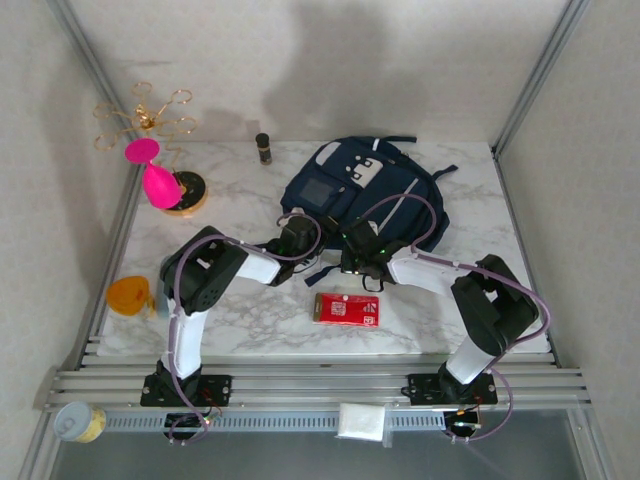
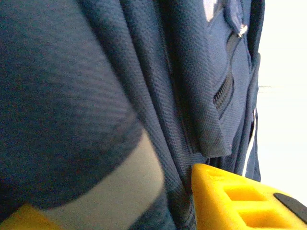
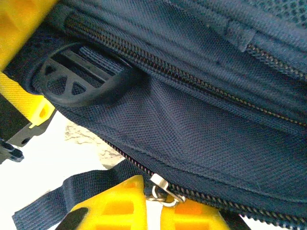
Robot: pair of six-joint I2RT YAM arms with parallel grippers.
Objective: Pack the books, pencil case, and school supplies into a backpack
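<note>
A packet (image 1: 346, 309) lies before the backpack (image 1: 345, 185) (both on the table (image 1: 250, 320)).

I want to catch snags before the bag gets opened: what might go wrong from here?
1. The right gripper is shut at the backpack edge, yet the zip pull seems to sit just outside its grip. Pulling may drag the bag rather than open the zip.
2. The loose strap lies right beside it and could snag.
3. The left gripper is buried in fabric folds, so it may pinch cloth only.
</note>
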